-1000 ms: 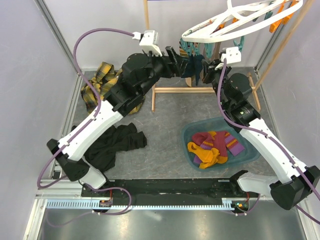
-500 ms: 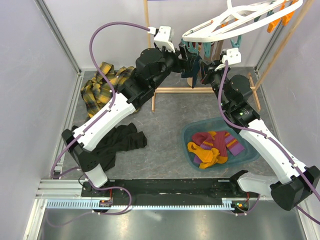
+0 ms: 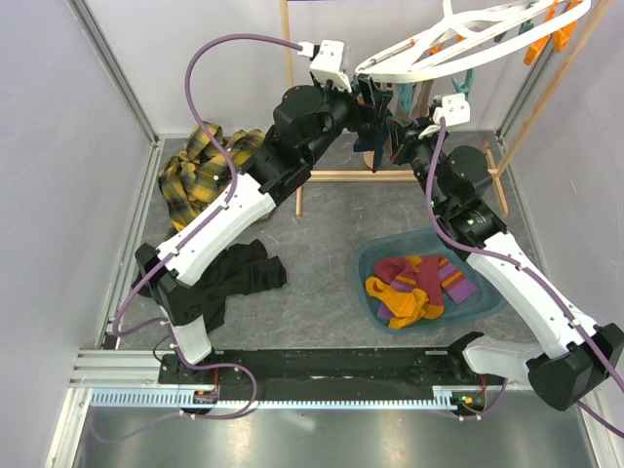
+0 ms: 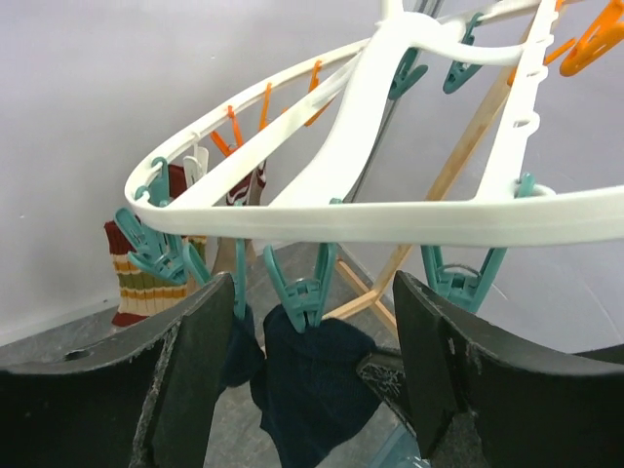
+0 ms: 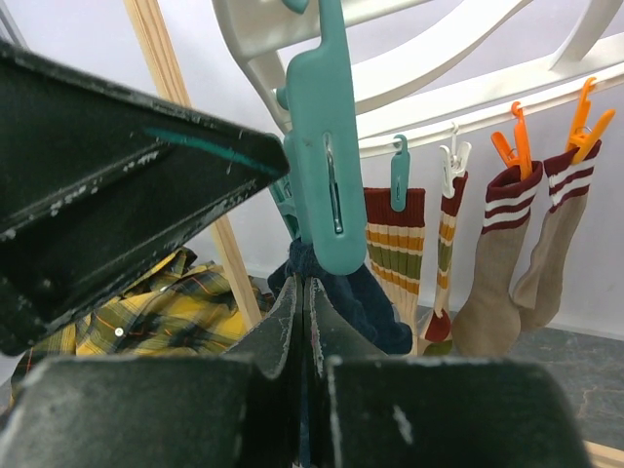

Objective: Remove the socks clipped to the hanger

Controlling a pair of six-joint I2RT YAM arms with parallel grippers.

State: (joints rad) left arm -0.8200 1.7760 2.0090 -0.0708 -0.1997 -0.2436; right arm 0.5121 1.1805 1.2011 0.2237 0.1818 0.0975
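Observation:
The white hanger (image 3: 458, 44) hangs tilted from the wooden frame, with teal and orange clips along its ring (image 4: 390, 210). A teal clip (image 4: 302, 292) holds a navy sock (image 4: 317, 390). My left gripper (image 4: 312, 361) is open, its jaws standing either side of that clip and apart from it. My right gripper (image 5: 307, 322) is shut on the navy sock (image 5: 375, 302) just below the teal clip (image 5: 322, 166). Striped maroon socks (image 5: 395, 244) and beige socks (image 5: 497, 283) hang further along. From above, both grippers (image 3: 373, 109) (image 3: 395, 136) meet under the ring's near edge.
A teal basket (image 3: 492, 297) at right holds maroon and mustard socks (image 3: 414, 285). A yellow plaid shirt (image 3: 195, 171) lies at back left, a black garment (image 3: 229, 283) near the left arm. The wooden frame's foot (image 3: 336, 177) crosses the back.
My left arm has shifted a little right and back at the hanger, so that its jaws now bracket the teal clip. The right arm and its grip have stayed put.

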